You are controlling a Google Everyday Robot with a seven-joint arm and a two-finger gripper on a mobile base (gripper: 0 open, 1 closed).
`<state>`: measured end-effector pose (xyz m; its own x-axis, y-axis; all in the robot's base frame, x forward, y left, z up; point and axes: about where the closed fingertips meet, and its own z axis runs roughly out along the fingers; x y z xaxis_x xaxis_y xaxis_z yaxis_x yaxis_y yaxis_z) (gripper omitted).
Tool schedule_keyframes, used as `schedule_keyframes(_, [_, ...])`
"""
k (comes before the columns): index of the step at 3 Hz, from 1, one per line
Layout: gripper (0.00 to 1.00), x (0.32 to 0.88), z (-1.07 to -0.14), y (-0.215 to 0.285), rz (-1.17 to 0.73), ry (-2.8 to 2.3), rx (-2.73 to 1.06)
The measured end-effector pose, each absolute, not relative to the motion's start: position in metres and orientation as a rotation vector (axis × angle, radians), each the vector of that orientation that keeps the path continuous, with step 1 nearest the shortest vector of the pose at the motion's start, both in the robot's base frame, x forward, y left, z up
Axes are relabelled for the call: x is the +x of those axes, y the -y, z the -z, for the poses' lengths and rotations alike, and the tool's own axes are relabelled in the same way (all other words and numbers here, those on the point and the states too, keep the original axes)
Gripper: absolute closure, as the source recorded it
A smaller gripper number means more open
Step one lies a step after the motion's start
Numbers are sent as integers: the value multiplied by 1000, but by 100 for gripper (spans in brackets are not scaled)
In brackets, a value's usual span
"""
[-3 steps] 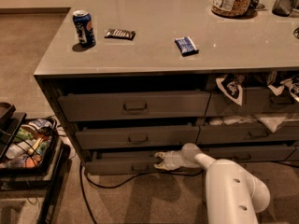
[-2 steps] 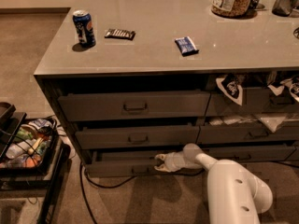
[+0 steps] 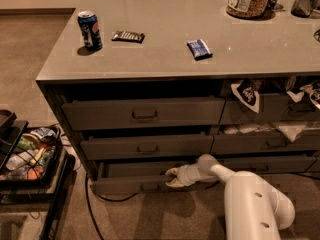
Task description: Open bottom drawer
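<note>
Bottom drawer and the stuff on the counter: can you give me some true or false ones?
1. The bottom drawer is pulled out a little. True.
2. The tool is up at the top drawer. False: it is down at the bottom drawer's upper edge.
3. The blue can lies on its side. False: it stands upright on the countertop.
4. A blue packet lies flat on the countertop. True.

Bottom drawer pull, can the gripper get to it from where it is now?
Probably yes. The gripper sits at the front of the bottom drawer, just right of its centre pull, and nothing visible lies between them.
</note>
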<state>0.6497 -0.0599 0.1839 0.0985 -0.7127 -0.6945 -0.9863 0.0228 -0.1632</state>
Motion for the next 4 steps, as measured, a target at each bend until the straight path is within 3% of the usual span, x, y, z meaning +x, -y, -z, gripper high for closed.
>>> schedule_keyframes(4, [95, 599, -209, 65, -666, -1738, -1676])
